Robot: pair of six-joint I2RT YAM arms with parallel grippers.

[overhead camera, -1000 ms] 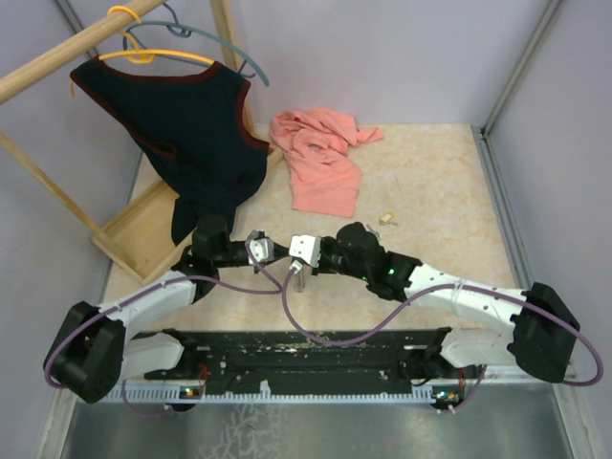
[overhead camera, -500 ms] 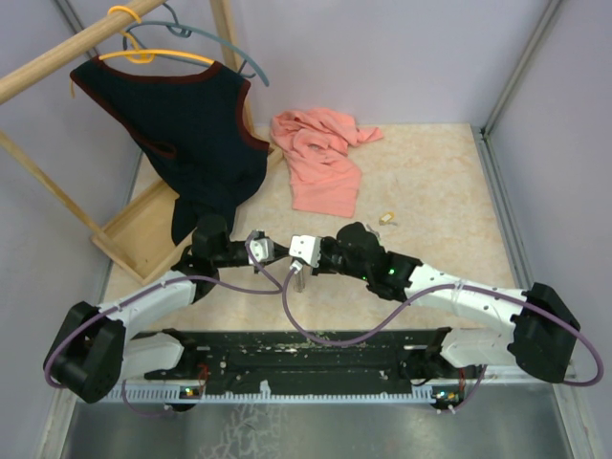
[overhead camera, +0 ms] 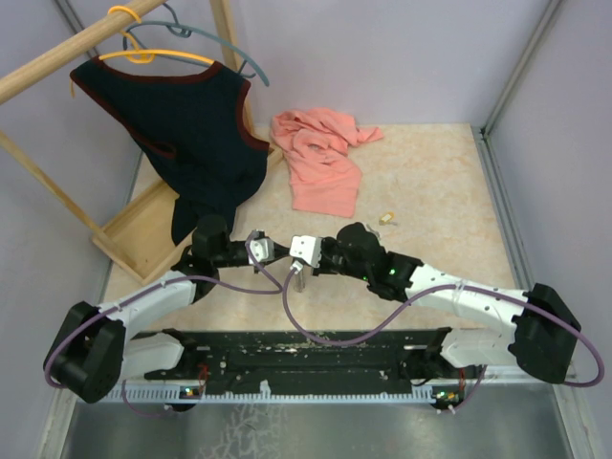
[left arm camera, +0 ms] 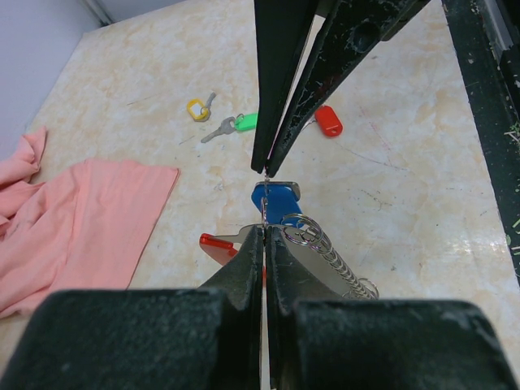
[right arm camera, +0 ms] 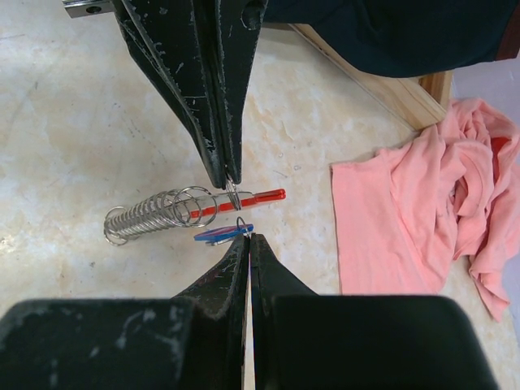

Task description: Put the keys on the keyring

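Note:
In the left wrist view my left gripper (left arm camera: 264,229) is shut on the keyring (left arm camera: 214,244), a red and grey loop with a coiled metal spring (left arm camera: 341,264) trailing from it. My right gripper (right arm camera: 248,236) is shut on the small wire loop of the blue key (right arm camera: 221,234), tip to tip with the left one well above the table. In the right wrist view the keyring (right arm camera: 253,197) hangs edge-on under the left fingers. Red (left arm camera: 328,120), green (left arm camera: 246,122) and yellow (left arm camera: 197,108) keys lie loose on the table beyond. From above, both grippers (overhead camera: 296,271) meet near the front middle.
A pink cloth (overhead camera: 320,163) lies crumpled at the back middle. A wooden rack (overhead camera: 143,234) with a dark vest (overhead camera: 191,124) on hangers stands at the left. Pale lavender walls close in both sides, and the black mounting rail (overhead camera: 306,349) runs along the near edge.

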